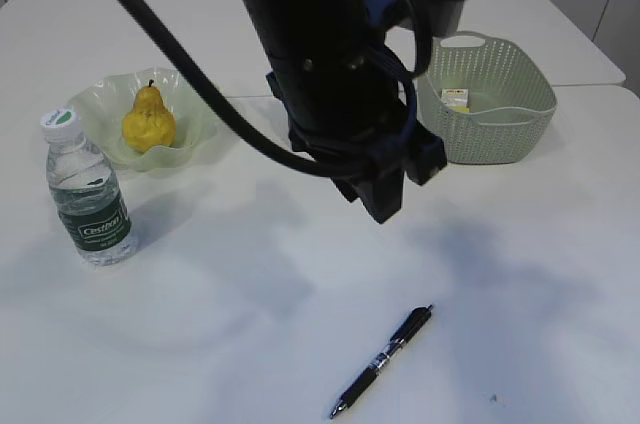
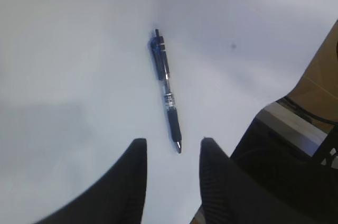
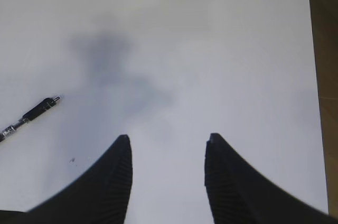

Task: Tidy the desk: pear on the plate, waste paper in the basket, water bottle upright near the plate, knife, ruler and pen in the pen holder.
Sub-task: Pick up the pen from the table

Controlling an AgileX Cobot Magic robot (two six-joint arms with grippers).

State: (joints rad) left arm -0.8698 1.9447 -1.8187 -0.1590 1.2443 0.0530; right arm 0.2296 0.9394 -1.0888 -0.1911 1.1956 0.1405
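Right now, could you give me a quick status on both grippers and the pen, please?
Left gripper open, empty, above the pen. Right gripper open, empty, over bare desk. Pen lying flat, nothing around it.

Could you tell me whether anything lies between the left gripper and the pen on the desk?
Nothing visible does. In the left wrist view the left gripper is open and empty, with the pen lying alone on bare white desk just ahead of its fingertips. The pen holder is not in view.
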